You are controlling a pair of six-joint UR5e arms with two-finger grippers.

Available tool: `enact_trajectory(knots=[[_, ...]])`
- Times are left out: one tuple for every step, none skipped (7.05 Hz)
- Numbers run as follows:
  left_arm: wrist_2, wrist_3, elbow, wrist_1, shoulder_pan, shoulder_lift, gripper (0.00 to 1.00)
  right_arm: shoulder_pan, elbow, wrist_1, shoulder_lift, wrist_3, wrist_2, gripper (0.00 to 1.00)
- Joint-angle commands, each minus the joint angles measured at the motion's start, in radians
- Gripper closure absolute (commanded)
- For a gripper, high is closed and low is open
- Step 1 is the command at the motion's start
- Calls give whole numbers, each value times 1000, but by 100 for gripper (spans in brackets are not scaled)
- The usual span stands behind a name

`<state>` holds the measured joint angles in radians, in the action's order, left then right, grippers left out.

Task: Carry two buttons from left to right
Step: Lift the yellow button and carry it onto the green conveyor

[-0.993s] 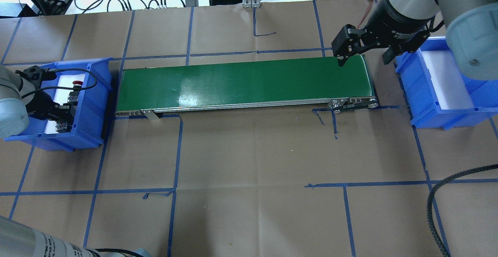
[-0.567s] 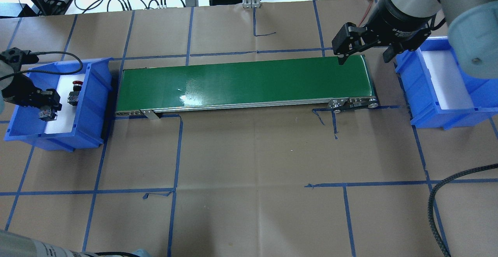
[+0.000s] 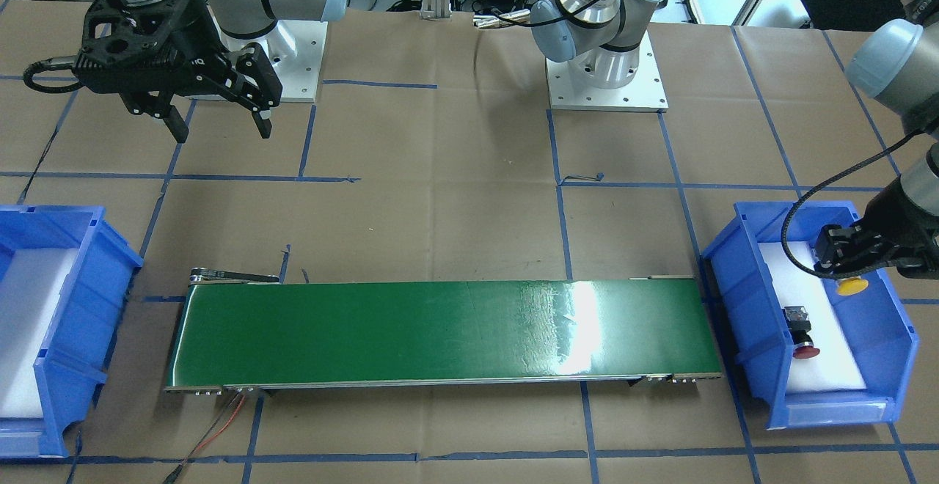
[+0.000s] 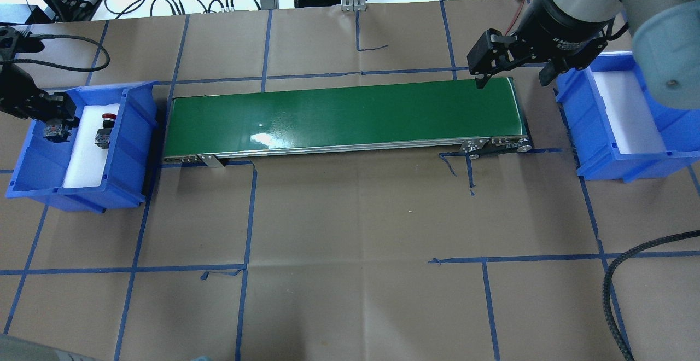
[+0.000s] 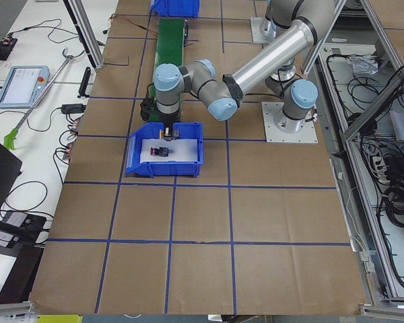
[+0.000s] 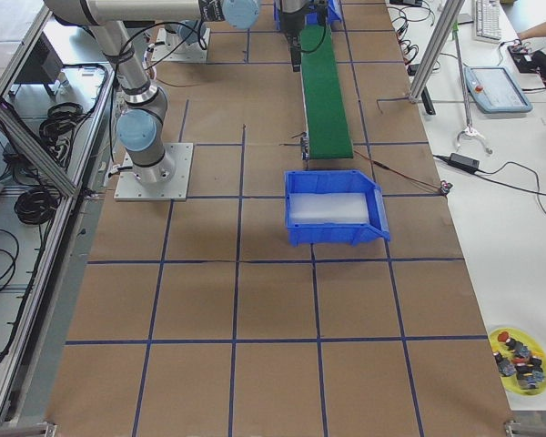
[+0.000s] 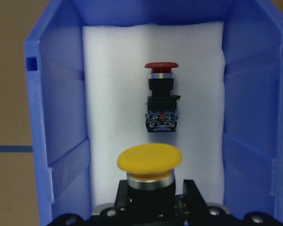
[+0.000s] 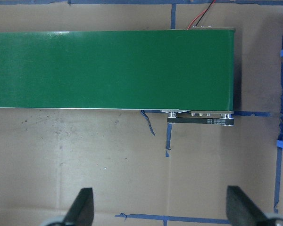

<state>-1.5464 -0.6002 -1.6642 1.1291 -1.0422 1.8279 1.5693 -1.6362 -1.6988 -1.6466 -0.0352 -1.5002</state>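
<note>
Two push-buttons are at the left blue bin (image 4: 136, 131). The left gripper (image 7: 153, 190) is clamped on the black collar of the yellow-capped button (image 7: 149, 162), holding it cap-forward over the bin's white foam (image 7: 108, 94), near the wall away from the green conveyor belt (image 4: 339, 115). The red-capped button (image 7: 161, 101) lies on its side on the foam, apart from the gripper. At the belt's other end, the right gripper (image 4: 511, 79) hangs with its jaws spread wide high over the bare table beside the belt, just beside the right blue bin (image 4: 596, 147).
</note>
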Motion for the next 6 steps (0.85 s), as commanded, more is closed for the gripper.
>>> enact_trajectory(knots=[[-11,121,53,12,-153,8,77,0,2,2,-7,0,0,0],[-8,208,50,9,-215,17,77,0,2,2,-9,0,0,0],[8,289,46,5,-260,33,77,1,6,1,-1,0,1,0],[3,368,29,-8,-304,53,77,1,19,1,2,0,1,0],[0,396,12,-38,-346,83,78,1,32,1,23,0,1,0],[-3,399,-8,-82,-366,108,78,3,59,1,48,1,1,0]])
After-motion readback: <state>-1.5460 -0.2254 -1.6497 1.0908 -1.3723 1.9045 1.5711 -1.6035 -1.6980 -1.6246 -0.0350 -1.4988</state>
